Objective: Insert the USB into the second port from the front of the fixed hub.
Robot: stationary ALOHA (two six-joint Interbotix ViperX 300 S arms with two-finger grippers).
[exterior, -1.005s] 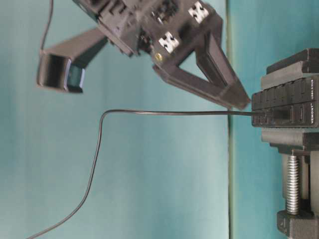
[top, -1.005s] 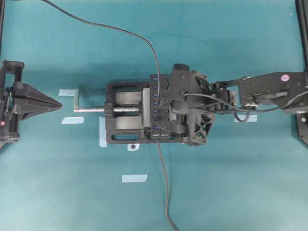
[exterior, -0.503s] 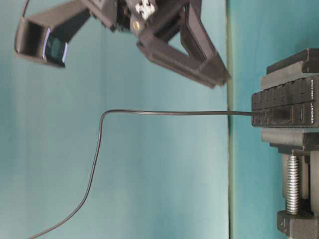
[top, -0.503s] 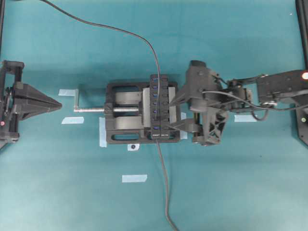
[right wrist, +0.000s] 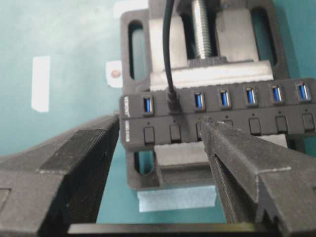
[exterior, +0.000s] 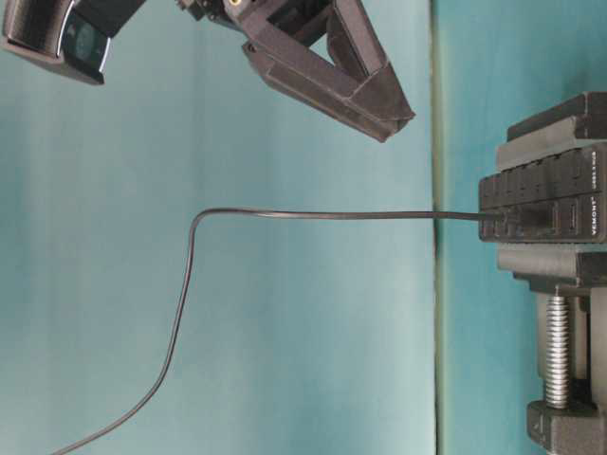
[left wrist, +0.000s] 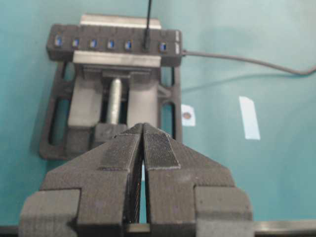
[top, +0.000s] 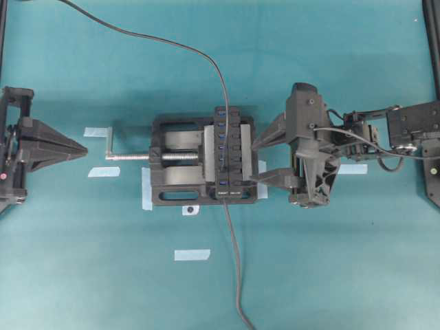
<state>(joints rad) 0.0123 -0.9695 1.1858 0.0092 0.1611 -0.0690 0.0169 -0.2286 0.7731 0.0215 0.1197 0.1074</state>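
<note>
The fixed hub (top: 235,141) is a long black bar with blue slots, clamped in a vise. The USB (right wrist: 171,101) stands plugged in the second slot from the labelled front end, also seen in the left wrist view (left wrist: 146,42) and from table level (exterior: 524,217). Its thin cable (exterior: 313,215) rises free from the plug. My right gripper (top: 265,157) hangs open and empty just right of the hub (right wrist: 266,111), touching nothing. My left gripper (left wrist: 143,126) is shut and empty at the far left (top: 84,146), well apart from the vise.
The black vise (top: 175,189) has a silver screw and crank (top: 113,152) pointing left. The hub's own lead (top: 234,261) runs toward the front edge. Blue tape strips (top: 192,254) lie on the teal mat, one under my right gripper (right wrist: 177,198).
My right gripper has drawn back to the right, away from the hub, staying open. The USB stays in its slot. The left arm has not moved.
</note>
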